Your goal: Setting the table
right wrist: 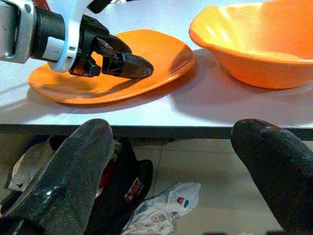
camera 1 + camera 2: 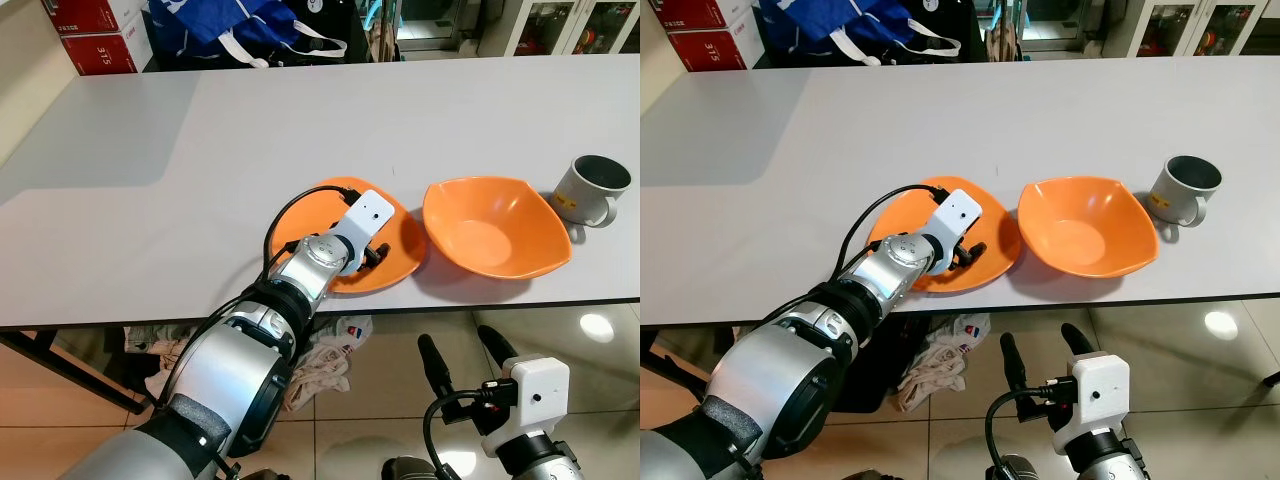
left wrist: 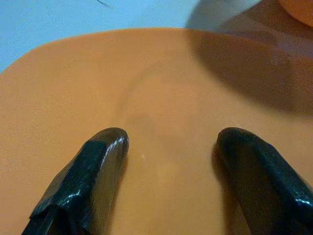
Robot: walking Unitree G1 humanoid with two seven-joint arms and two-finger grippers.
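On the white table, near its front edge: an orange plate, shallow, with rounded corners and a smooth matte surface, no pattern. Lying flat, slightly raised at the rim. Just beside it, toward the robot's right, an orange bowl of the same colour, deeper, squarish with soft corners, empty inside. Rims of the plate and bowl very near, perhaps touching; cannot tell for sure. Further right, apart from the bowl, a grey mug with dark inside and a small yellow mark on its side, standing upright close to the table edge.

Left gripper reaching over the plate, low above its surface, fingers spread apart with bare orange plate between them, holding nothing. From the right wrist view, tips hanging just over the plate; contact with the plate not clear.

Right gripper down below the table edge, in front of the bowl, fingers parted wide and empty, pointing up toward the table.

At the far side of the table: a blue bag with white straps, and red boxes at the far left corner. Under the table, on the tiled floor, some crumpled cloth.
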